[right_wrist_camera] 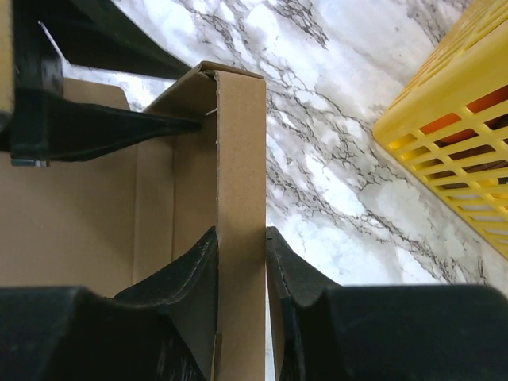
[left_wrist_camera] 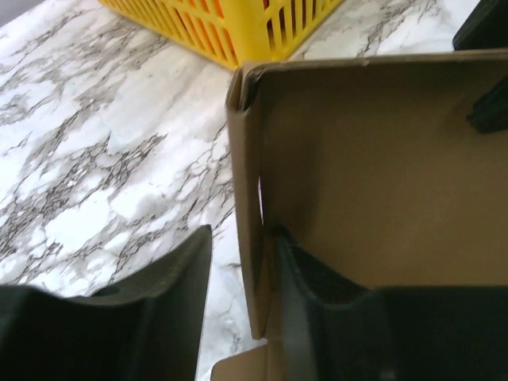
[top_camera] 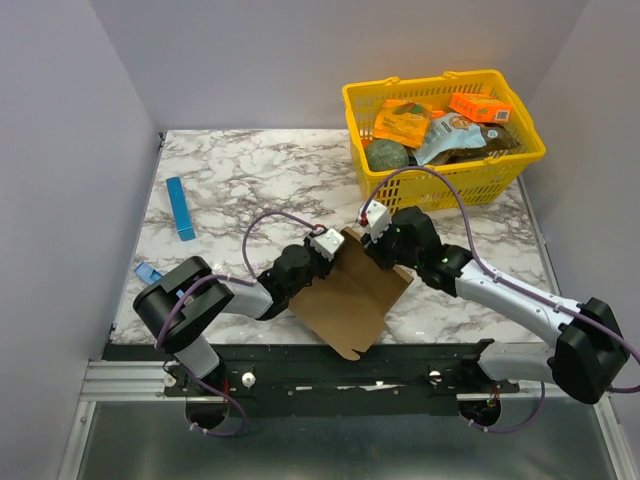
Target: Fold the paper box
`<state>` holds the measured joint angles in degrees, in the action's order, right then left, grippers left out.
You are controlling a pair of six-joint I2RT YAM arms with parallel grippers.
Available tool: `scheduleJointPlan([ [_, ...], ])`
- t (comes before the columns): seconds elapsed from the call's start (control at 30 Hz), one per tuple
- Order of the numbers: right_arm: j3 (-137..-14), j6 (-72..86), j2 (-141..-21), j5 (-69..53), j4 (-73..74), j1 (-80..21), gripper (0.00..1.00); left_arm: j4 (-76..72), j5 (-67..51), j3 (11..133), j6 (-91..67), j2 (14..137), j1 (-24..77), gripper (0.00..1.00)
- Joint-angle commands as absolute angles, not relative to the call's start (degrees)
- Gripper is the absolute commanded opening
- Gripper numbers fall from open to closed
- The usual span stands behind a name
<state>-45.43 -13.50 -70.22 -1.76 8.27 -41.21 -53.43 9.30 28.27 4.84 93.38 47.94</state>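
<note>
The paper box (top_camera: pixel 350 295) is brown cardboard, partly raised, lying near the table's front between both arms. My left gripper (top_camera: pixel 330 245) is at its back left corner. In the left wrist view it stands open (left_wrist_camera: pixel 243 238) astride an upright wall of the box (left_wrist_camera: pixel 373 175): the right finger (left_wrist_camera: pixel 317 302) lies against the inside and the left finger (left_wrist_camera: pixel 159 302) stands apart from the outside. My right gripper (top_camera: pixel 378 235) is just to the right of the left one. The right wrist view shows it shut (right_wrist_camera: pixel 240 234) on a narrow upright wall of the box (right_wrist_camera: pixel 240 143).
A yellow basket (top_camera: pixel 440 170) with orange packets and other items stands at the back right, close behind the right gripper; its wall shows in the wrist views too (left_wrist_camera: pixel 230 32) (right_wrist_camera: pixel 452 143). A thin blue strip (top_camera: pixel 180 208) lies at the left.
</note>
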Motion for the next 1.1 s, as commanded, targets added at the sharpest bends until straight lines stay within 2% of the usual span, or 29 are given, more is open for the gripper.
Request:
scheduleJointPlan([
  [0.0, -46.8, -12.9, -72.0, -2.0, 9.8, -41.6, 0.35, -51.8, 4.8, 27.2, 0.3, 88.4, 46.2, 0.55],
  [0.17, -46.8, -12.5, -72.0, -1.6, 9.8, -41.6, 0.35, -49.6, 0.9, 27.2, -2.2, 85.0, 44.1, 0.71],
  [0.2, -46.9, -12.3, -72.3, -1.3, 9.8, -41.6, 0.35, -49.4, 0.4, 27.0, -2.7, 84.3, 43.9, 0.78],
  [0.27, -47.3, -11.3, -73.1, -0.4, 10.1, -41.6, 0.35, -47.4, 0.1, 27.2, -4.0, 81.0, 43.3, 0.83],
  [0.3, -47.5, -10.8, -73.8, -0.4, 10.4, -41.6, 0.35, -46.2, 0.2, 27.3, -4.3, 79.6, 42.7, 0.91],
  [0.4, -48.4, -7.4, -74.7, 1.1, 11.7, -41.6, 0.35, -39.5, 1.9, 28.8, -6.2, 72.9, 41.1, 0.98],
  [0.83, -45.0, 25.1, -79.0, 8.3, 7.6, -41.6, 0.36, 8.3, 8.0, 39.0, -27.1, 42.8, 29.8, 0.99],
  [0.93, -43.4, 30.7, -79.6, 8.9, 4.2, -41.6, 0.43, 16.7, 1.4, 40.3, -28.9, 40.9, 25.2, 0.99],
  [0.97, -43.2, 31.4, -80.1, 7.7, 2.7, -41.6, 0.54, 17.9, 0.2, 40.0, -30.1, 40.5, 24.2, 0.99],
  [1.03, -43.6, 31.9, -80.9, 7.5, 2.7, -41.6, 0.68, 20.6, 0.1, 38.2, -31.6, 39.2, 20.9, 0.99],
  [1.07, -43.9, 31.7, -80.8, 7.1, 3.0, -41.6, 0.81, 21.4, -1.3, 37.5, -32.7, 38.7, 19.9, 0.99],
])
